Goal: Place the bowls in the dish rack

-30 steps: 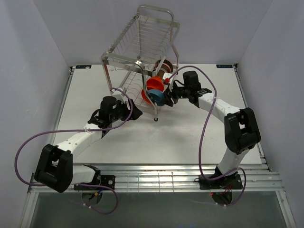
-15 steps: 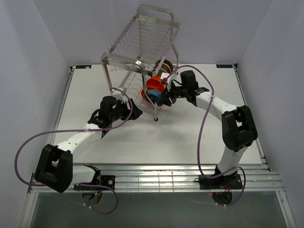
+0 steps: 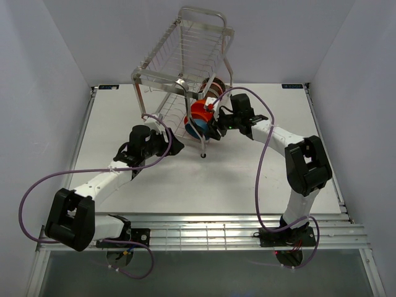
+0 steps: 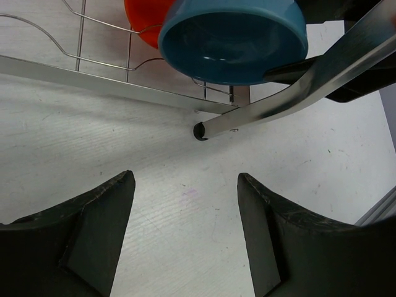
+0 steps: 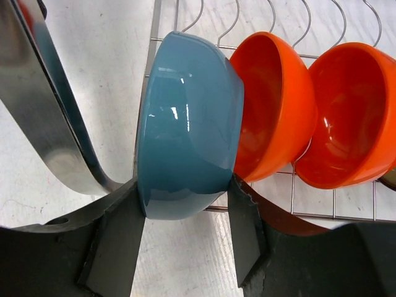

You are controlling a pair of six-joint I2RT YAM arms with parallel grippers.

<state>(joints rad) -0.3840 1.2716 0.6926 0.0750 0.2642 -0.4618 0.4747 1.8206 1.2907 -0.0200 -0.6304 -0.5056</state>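
Note:
The dish rack [image 3: 185, 55] stands tilted at the back of the table. Two orange bowls [image 5: 272, 111] [image 5: 352, 111] stand on edge in its slotted lower tier. A blue bowl [image 5: 185, 124] stands on edge against the nearer orange one, at the rack's front end. My right gripper [image 5: 182, 210] is shut on it, one finger on each face. From above, the blue bowl [image 3: 197, 129] and right gripper [image 3: 210, 128] sit clear of the upper basket. My left gripper [image 4: 185, 185] is open over bare table, just short of the rack's foot [image 4: 199, 131], with nothing between its fingers.
More bowls, dark and patterned, stand farther back in the lower tier [image 3: 213, 86]. A slanted tube of the rack's frame [image 4: 297, 93] crosses close in front of the blue bowl. White walls close in the table on three sides.
My right gripper has shifted the blue bowl slightly leftward in the rack's lower tier, still up against the orange bowl. The left arm has stayed put.

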